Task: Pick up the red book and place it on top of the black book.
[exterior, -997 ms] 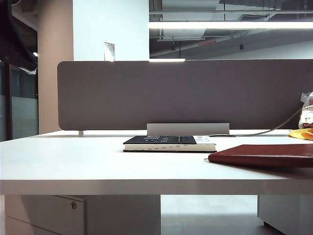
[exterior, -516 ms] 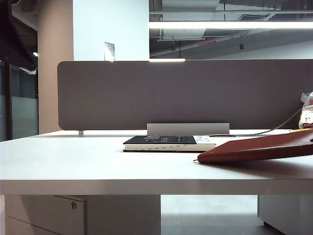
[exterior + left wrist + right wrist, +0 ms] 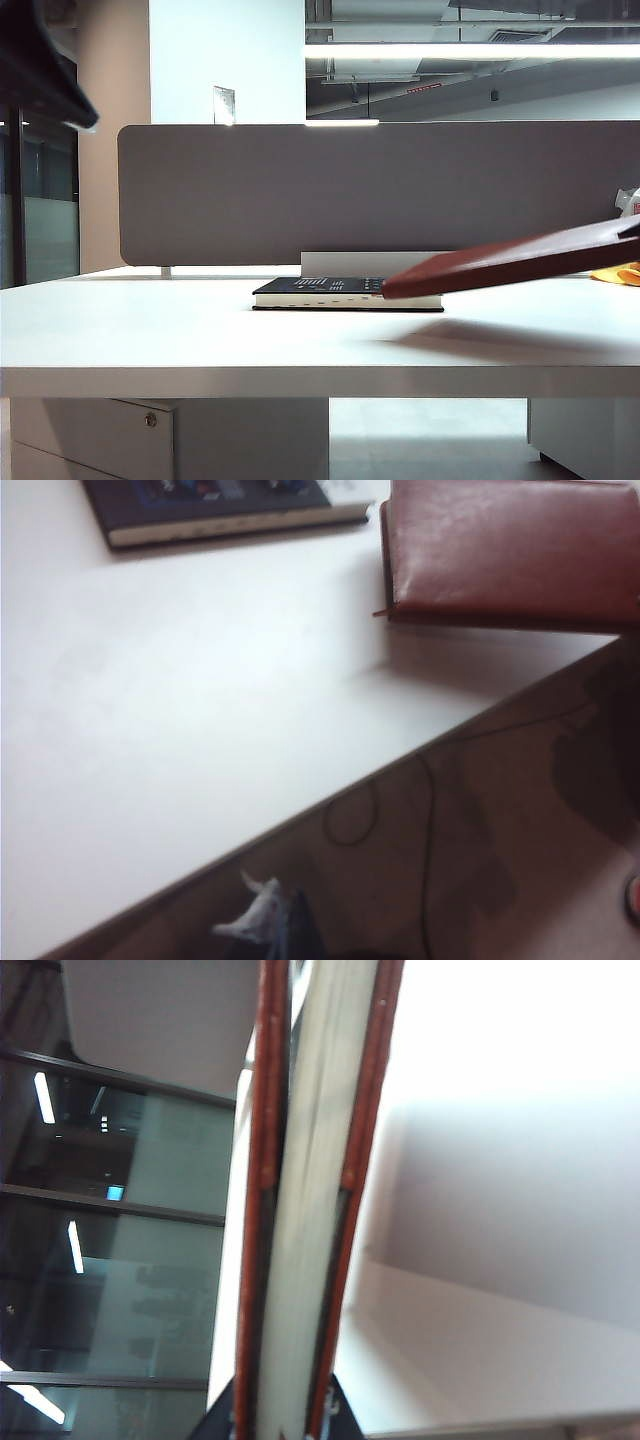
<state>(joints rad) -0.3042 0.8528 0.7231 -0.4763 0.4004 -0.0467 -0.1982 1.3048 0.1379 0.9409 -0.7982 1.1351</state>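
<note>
The red book [image 3: 510,262] hangs in the air on the right, tilted, its lower left end in front of the right end of the black book [image 3: 320,292]. The black book lies flat on the white table [image 3: 200,340]. In the right wrist view my right gripper [image 3: 285,1422] is shut on the red book [image 3: 268,1160], one dark finger against each cover, pale page edges between. The left wrist view looks down on the black book [image 3: 210,505] and the red book [image 3: 510,550]. My left gripper's shut jaws are the dark shape at top left of the exterior view.
A grey divider panel [image 3: 380,190] stands along the table's far edge behind the books. A yellow object [image 3: 620,272] lies at the far right. A drawer cabinet [image 3: 100,435] is under the table. A thin cable [image 3: 425,810] runs on the floor past the table's edge.
The red book has come up off the table and swung left, its free end now over the black book's right end. The left gripper at top left has moved slightly right.
</note>
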